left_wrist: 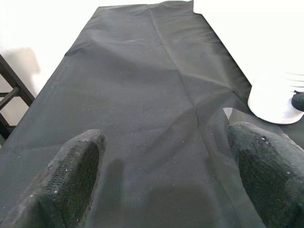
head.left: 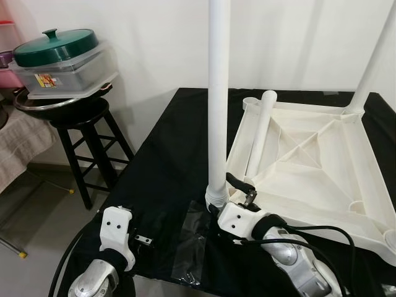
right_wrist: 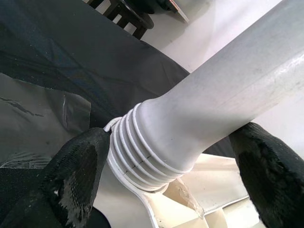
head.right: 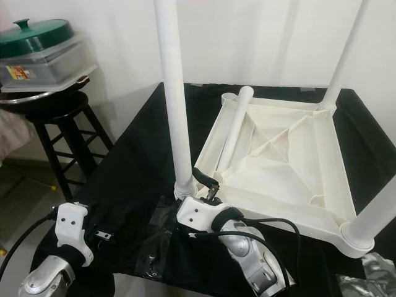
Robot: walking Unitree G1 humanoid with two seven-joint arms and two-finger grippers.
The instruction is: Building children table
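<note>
Black cloth desk (head.left: 167, 154): left gripper (left_wrist: 161, 180) is held open and empty above it.
Right gripper (right_wrist: 166, 166): spread around the upright leg (head.left: 218, 93), not clamped.
Threaded base: cross-threading in the inverted tabletop (head.left: 309, 161) corner socket is risked if tilted.
Loose leg (head.left: 260, 133): lying inside the tabletop; could be knocked.

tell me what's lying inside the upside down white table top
A loose white plastic leg tube lies slanted inside the upturned white plastic tabletop, resting on its moulded ribs. Its lower end is hidden behind the right tool.

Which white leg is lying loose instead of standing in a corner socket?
The short leg lying inside the upturned tabletop; the others stand upright at corners.
</note>
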